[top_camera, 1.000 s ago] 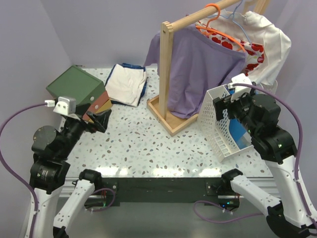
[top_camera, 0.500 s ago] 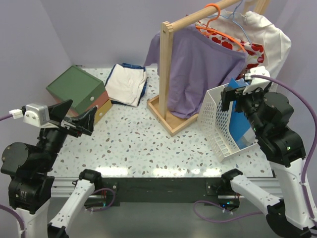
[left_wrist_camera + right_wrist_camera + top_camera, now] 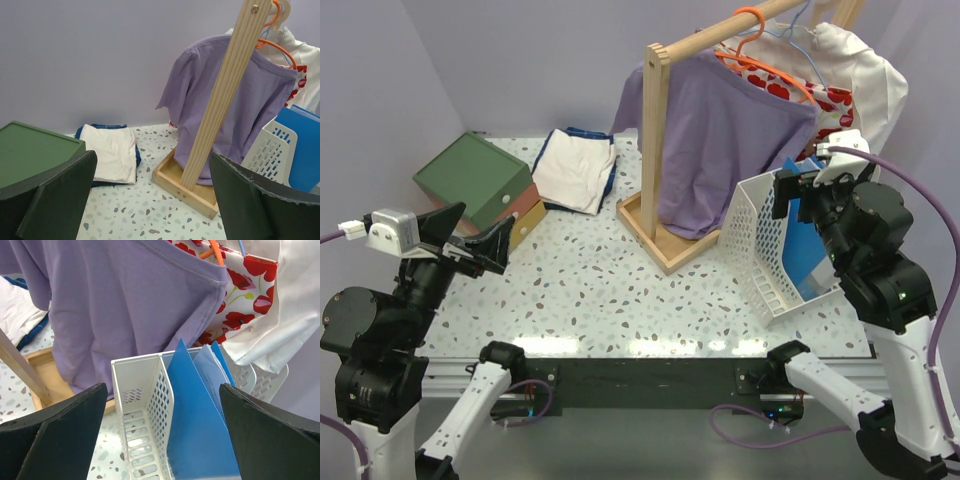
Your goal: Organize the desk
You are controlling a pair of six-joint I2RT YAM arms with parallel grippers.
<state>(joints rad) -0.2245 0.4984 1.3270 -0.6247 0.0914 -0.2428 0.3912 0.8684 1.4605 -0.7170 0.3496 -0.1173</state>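
The desk (image 3: 620,290) is a white speckled tabletop with a black front rail. My left gripper (image 3: 470,238) is open and empty, raised over the desk's left front, near the green-topped drawer box (image 3: 475,180). In the left wrist view its fingers (image 3: 60,195) frame bare desk (image 3: 140,220). My right gripper (image 3: 798,195) is open and empty above the white file rack (image 3: 760,250), which holds a blue folder (image 3: 810,255). In the right wrist view the rack (image 3: 145,405) and the folder (image 3: 200,430) lie between the open jaws.
A wooden clothes rail (image 3: 658,150) stands on a tray base (image 3: 655,235) at the back centre, with a purple T-shirt (image 3: 730,130) and other clothes on hangers. Folded white and blue cloths (image 3: 575,170) lie at the back left. Purple walls close the back and sides.
My left arm has pulled back from the drawer box toward the near left and lifted. My right gripper has drawn up and to the right, away from the rack's edge.
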